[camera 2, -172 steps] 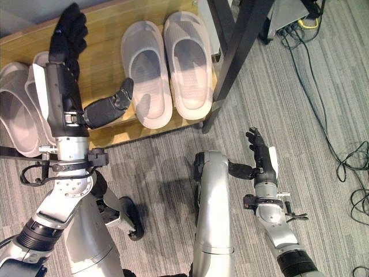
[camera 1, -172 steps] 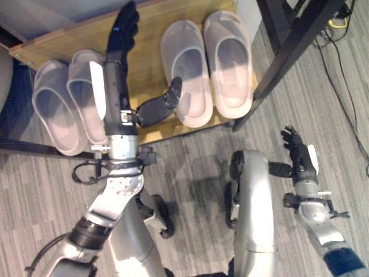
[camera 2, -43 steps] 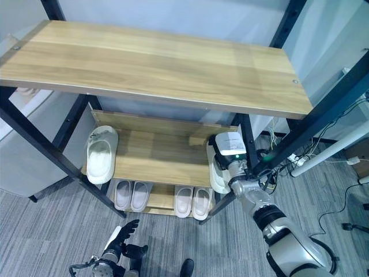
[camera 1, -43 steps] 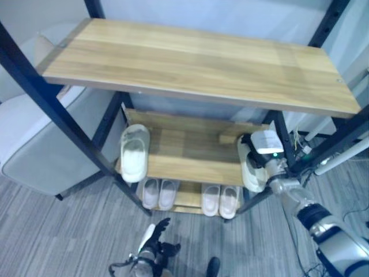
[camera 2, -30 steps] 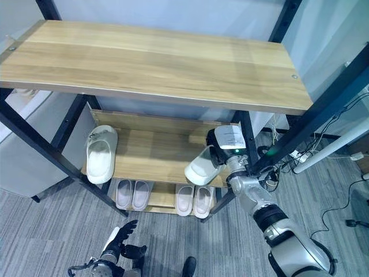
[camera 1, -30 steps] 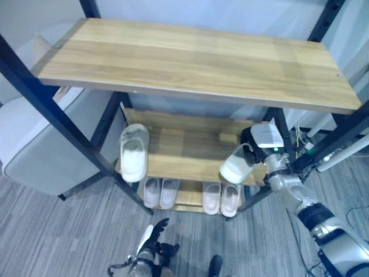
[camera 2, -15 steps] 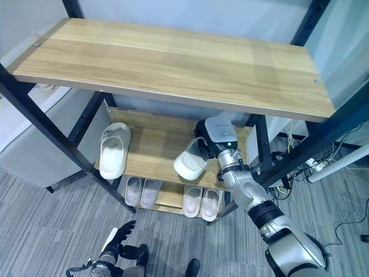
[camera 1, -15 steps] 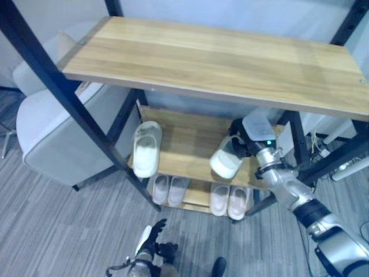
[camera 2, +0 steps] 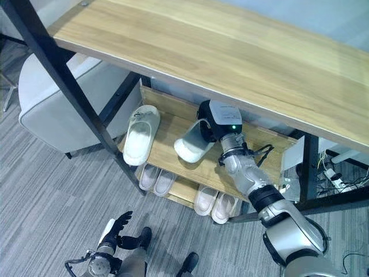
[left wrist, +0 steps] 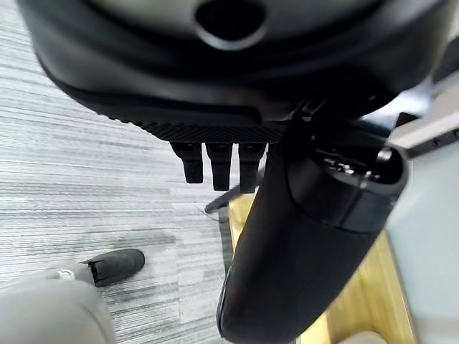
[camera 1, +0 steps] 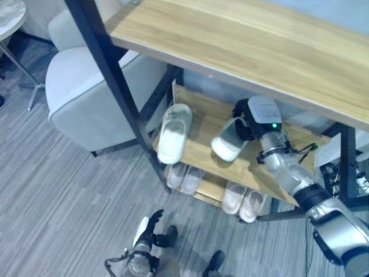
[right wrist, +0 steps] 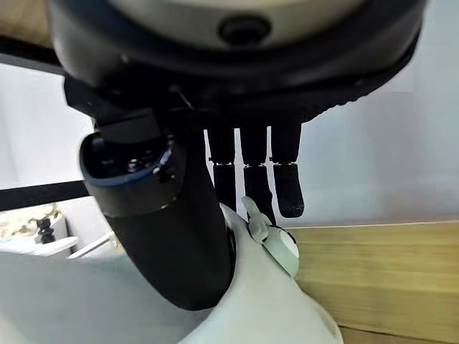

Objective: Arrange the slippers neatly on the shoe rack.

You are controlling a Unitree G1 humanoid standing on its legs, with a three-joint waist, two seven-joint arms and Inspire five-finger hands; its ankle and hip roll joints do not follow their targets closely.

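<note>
My right hand [camera 2: 209,128] pinches the white slipper [camera 2: 193,145] by its toe end over the middle shelf [camera 2: 173,158], right of its mate [camera 2: 140,135]; it looks light, foamy and bendy, so that end suits, while my left hand [camera 2: 113,226] hangs spread near the floor.

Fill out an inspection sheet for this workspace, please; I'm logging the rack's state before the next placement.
Surface: shoe rack with wooden shelves; top shelf bare.
Job's things: held slipper over the middle shelf; second slipper lies at that shelf's left end; two pairs on the bottom shelf.
Clutter: nothing seen.
Hands: right hand grips the held slipper; left hand open, low over the floor.
Cables: wires on the floor right of the rack.
Surroundings: grey armchair left of the rack; grey carpet.
</note>
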